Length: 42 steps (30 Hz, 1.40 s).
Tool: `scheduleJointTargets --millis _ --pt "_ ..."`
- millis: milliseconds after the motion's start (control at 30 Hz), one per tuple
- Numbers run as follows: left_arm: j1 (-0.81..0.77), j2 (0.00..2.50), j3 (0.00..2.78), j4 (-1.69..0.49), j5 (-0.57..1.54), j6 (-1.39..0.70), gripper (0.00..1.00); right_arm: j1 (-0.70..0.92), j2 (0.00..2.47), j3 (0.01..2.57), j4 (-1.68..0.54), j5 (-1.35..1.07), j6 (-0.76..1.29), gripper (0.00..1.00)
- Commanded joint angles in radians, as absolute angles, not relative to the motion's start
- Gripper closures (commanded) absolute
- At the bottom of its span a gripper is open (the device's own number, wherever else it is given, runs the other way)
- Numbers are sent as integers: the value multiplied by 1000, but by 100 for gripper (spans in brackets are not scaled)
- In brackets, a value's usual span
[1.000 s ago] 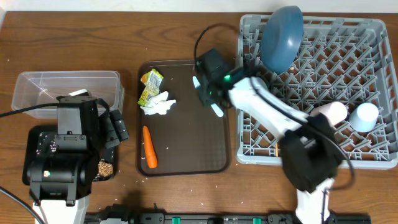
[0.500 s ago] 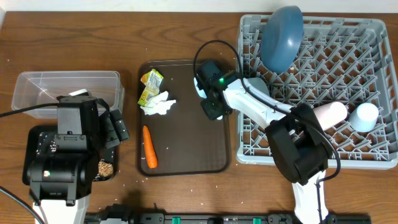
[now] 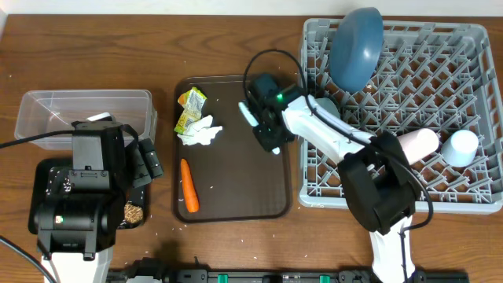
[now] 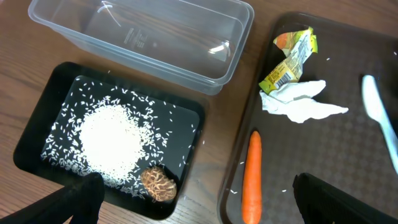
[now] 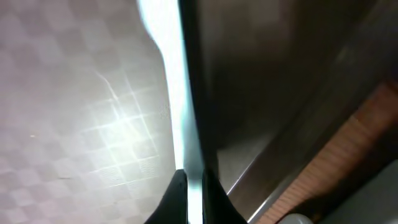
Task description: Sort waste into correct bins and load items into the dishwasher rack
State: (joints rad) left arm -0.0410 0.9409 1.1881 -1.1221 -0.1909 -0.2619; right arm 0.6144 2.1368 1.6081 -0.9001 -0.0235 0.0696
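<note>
My right gripper (image 3: 267, 134) is shut on the light blue utensil (image 3: 247, 116) over the right part of the brown serving tray (image 3: 236, 192); the right wrist view shows the jaws (image 5: 194, 180) pinching the utensil (image 5: 177, 93). The carrot (image 3: 188, 186), the white tissue (image 3: 200, 132) and the yellow-green wrapper (image 3: 189, 108) lie on that tray. My left gripper (image 4: 199, 202) is open and empty between the black tray (image 4: 37, 118) and the carrot (image 4: 251, 177). The clear box (image 3: 47, 110) is empty. The rack (image 3: 471, 192) holds the blue plate (image 3: 355, 47), pink cup (image 3: 416, 143) and light blue cup (image 3: 461, 147).
The black tray holds white rice grains and a brown food lump (image 4: 158, 182). The left arm covers most of that tray in the overhead view. The bowl and chopsticks are out of view. The right arm's cable arches over the tray's far edge.
My right gripper has shifted a little toward the near side of the serving tray with the utensil in it, and turned slightly. The left arm has not moved.
</note>
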Motion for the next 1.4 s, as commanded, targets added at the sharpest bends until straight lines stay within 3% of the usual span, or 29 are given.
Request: scheduleJointTargets --millis 0,333,400,433,567,733,833,967,1067,1367 --pt "-39 941 1202 -1125 -207 -266 2 622 2138 1645 -920 -28 58 99" --pt "-39 941 1202 -1125 -207 -266 2 622 2138 1646 -917 -25 25 97" --pt "-39 941 1202 -1125 -207 -266 2 616 2138 1642 -910 -24 -12 70" --pt "-39 941 1202 -1125 -207 -266 2 614 2138 1639 -910 -28 -31 64" --pt "-39 941 1202 -1125 -207 -266 2 614 2146 1618 -927 -27 -80 60" --pt "-39 941 1202 -1125 -207 -266 2 603 2178 1599 -899 -27 -92 62" --pt "-39 941 1202 -1125 -207 -266 2 597 2214 1599 -898 -27 -92 74" --pt "-39 941 1202 -1125 -207 -266 2 595 2245 1599 -915 -35 -96 83" --pt "-39 941 1202 -1125 -207 -266 2 595 2247 1601 -926 -39 -105 97" --pt "-39 941 1202 -1125 -207 -266 2 597 2245 1639 -1000 -85 -113 99"
